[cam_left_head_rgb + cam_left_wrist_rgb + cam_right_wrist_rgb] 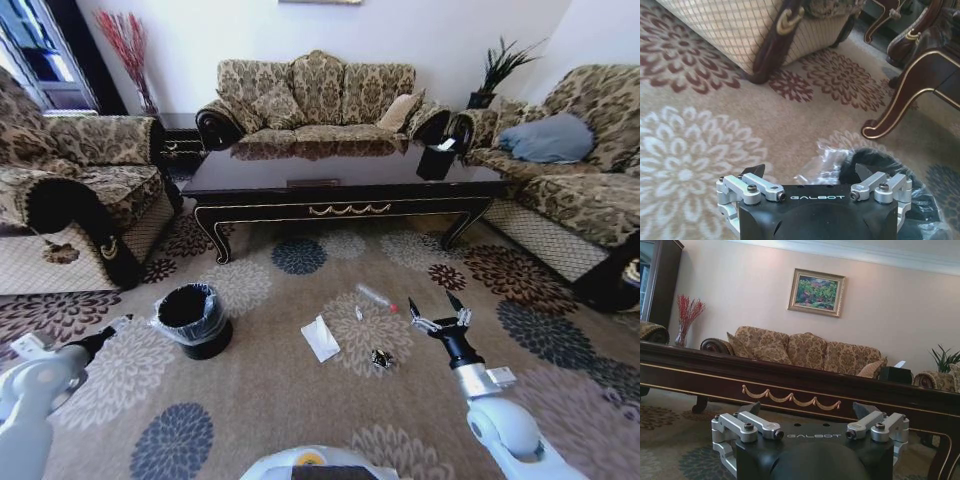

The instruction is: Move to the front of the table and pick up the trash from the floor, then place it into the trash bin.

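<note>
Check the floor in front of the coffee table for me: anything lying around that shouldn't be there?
Yes, litter lies loose on the carpet: a flat white paper piece, a small clear bottle on its side, and a dark scrap. All sit outside the trash bin. Both grippers, left and right, are open.

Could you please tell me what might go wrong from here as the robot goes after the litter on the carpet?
The right gripper hangs open, still well above the floor and the small clear bottle; being round, it may roll away if nudged. The flat white paper lies flush on the carpet, so the jaws could slide over it. The left gripper, also open, sits right by the trash bin, and a swing might tip the bin or snag its plastic liner.
</note>
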### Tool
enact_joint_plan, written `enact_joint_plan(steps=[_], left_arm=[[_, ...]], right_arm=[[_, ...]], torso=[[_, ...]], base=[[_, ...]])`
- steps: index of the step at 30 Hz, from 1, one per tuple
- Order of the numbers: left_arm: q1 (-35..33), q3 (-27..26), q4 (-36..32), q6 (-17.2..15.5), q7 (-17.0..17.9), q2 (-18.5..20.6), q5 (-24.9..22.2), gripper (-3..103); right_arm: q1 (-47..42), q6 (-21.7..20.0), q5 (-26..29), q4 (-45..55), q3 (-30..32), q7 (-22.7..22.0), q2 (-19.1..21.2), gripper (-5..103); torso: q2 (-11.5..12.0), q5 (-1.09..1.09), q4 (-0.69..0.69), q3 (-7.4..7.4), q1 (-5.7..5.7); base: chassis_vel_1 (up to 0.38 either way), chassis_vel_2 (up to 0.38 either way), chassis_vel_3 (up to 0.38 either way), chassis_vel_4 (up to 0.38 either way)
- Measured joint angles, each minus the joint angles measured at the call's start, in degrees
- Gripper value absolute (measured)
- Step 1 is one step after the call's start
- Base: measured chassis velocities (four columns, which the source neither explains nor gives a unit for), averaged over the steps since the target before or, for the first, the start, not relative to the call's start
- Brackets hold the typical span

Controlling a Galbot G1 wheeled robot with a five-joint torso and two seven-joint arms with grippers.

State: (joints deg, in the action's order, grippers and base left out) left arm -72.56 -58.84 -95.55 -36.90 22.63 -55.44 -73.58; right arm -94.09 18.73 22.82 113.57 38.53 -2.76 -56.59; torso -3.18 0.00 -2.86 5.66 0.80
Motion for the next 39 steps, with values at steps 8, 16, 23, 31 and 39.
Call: enact_joint_plan(steps=[8,16,23,31,39], left_arm=[[11.9,11.3,7.9,-0.2,1.7,1.3,10.8,100],[15.2,16.1,8.9,-3.1,6.2,1.7,15.7,100],[19.2,21.7,11.8,-3.4,6.6,1.0,15.3,100],[21.5,23.7,14.1,-5.1,10.4,-0.3,10.9,100],[22.4,23.8,16.3,-5.2,15.0,-2.2,8.3,100]], right_arm=[[-0.5,0.3,-0.7,-1.9,0.5,0.1,-1.1,100],[-1.2,1.1,-0.8,-2.7,1.0,0.1,-1.2,100],[-1.0,1.1,-1.0,-2.9,0.9,0.1,-0.9,100],[-1.0,1.1,-1.7,-3.5,0.5,0.3,-1.4,100],[-0.7,1.2,-2.1,-4.1,0.4,0.4,-1.5,100]], torso=[[0.0,0.00,0.02,0.01,0.00],[0.0,0.01,0.04,0.00,0.00],[0.0,0.00,0.03,0.00,0.00],[0.0,0.00,0.03,0.00,0.00],[0.0,0.00,0.03,0.00,0.00]], base=[[0.000,0.000,0.000,0.000],[0.000,0.000,0.000,0.000],[0.000,0.000,0.000,0.000],[0.000,0.000,0.000,0.000],[0.000,0.000,0.000,0.000]])
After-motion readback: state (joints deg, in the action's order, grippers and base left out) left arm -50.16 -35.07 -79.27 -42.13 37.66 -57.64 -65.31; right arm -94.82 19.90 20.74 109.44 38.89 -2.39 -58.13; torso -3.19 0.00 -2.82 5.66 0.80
